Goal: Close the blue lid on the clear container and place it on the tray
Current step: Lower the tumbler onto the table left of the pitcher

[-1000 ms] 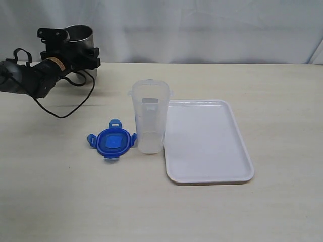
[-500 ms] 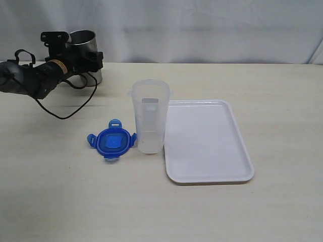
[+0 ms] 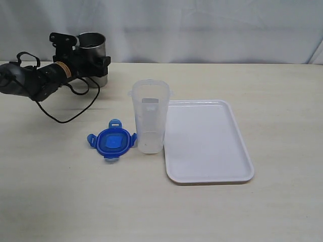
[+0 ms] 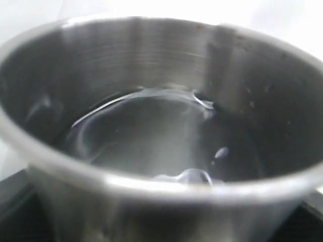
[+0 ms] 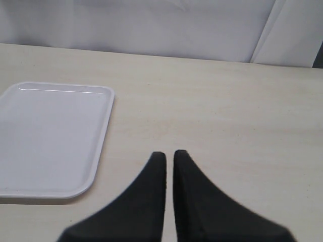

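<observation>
The blue lid (image 3: pixel 112 141) lies flat on the table, just left of the clear container (image 3: pixel 150 118), which stands upright and uncovered against the left edge of the white tray (image 3: pixel 207 141). Far from both, at the back left, my left gripper (image 3: pixel 93 61) is shut on a shiny steel cup (image 3: pixel 92 46). That cup's mouth (image 4: pixel 161 126) fills the left wrist view. My right gripper (image 5: pixel 169 154) is shut with nothing in it, well above bare table to the right of the tray (image 5: pixel 50 136); the exterior view does not show it.
A black cable (image 3: pixel 68 118) loops on the table below the left arm (image 3: pixel 30 80). A white backdrop runs behind the table's far edge.
The left gripper has carried the steel cup to the right along the back of the table. The lid, container and tray have not moved.
</observation>
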